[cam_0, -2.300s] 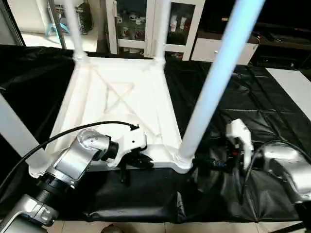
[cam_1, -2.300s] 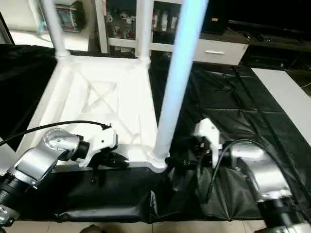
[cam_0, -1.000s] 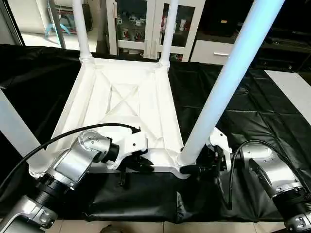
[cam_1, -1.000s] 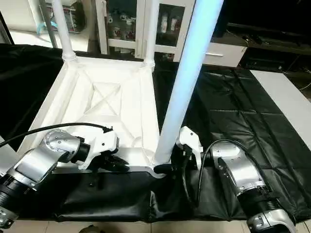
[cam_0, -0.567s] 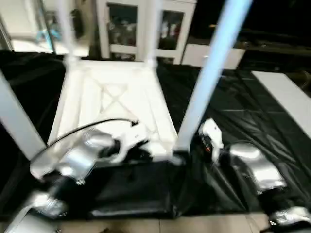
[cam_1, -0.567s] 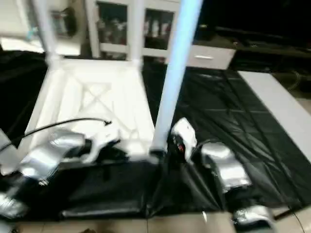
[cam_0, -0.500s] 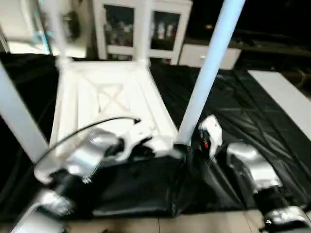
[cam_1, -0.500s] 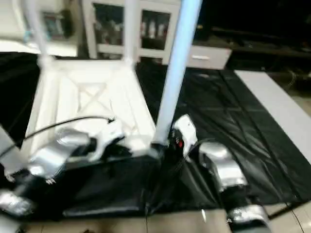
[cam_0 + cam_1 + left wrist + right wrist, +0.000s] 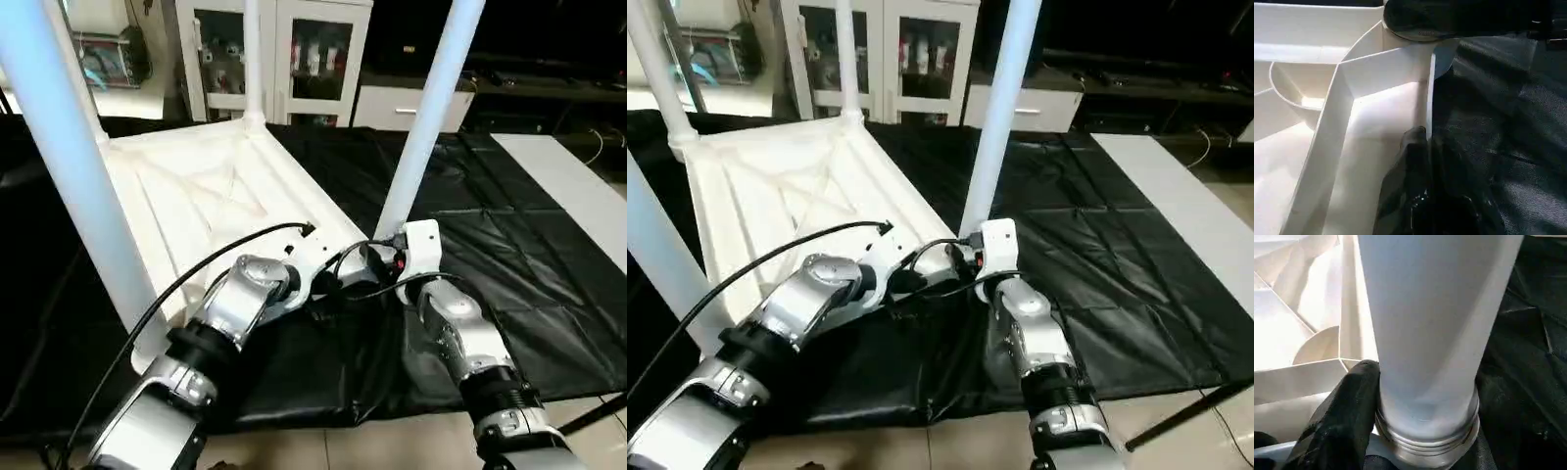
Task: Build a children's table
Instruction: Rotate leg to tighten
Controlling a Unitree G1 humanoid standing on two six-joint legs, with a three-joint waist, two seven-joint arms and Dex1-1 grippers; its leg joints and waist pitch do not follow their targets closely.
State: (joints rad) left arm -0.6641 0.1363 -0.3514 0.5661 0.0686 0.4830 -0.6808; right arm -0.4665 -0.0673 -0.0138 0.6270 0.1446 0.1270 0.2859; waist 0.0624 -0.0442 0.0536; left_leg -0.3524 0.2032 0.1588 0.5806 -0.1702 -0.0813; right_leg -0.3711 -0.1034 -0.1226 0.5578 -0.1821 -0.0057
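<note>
With four legs socketed, top [image 9: 201, 196] inverted: left gripper [image 9: 1422, 147] pinches rim; right gripper [image 9: 1376, 431] clasps near leg [image 9: 426, 117]. Next, likely: let go.

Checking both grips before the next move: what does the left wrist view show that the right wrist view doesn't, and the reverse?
Left wrist view: the left gripper shut on the table top's outer rim, ribs meeting beside a round socket wall.

Right wrist view: the near-right leg upright in its corner socket, one black finger of the right gripper against its base.

Both: the white ribbed underside and the black cloth.
</note>
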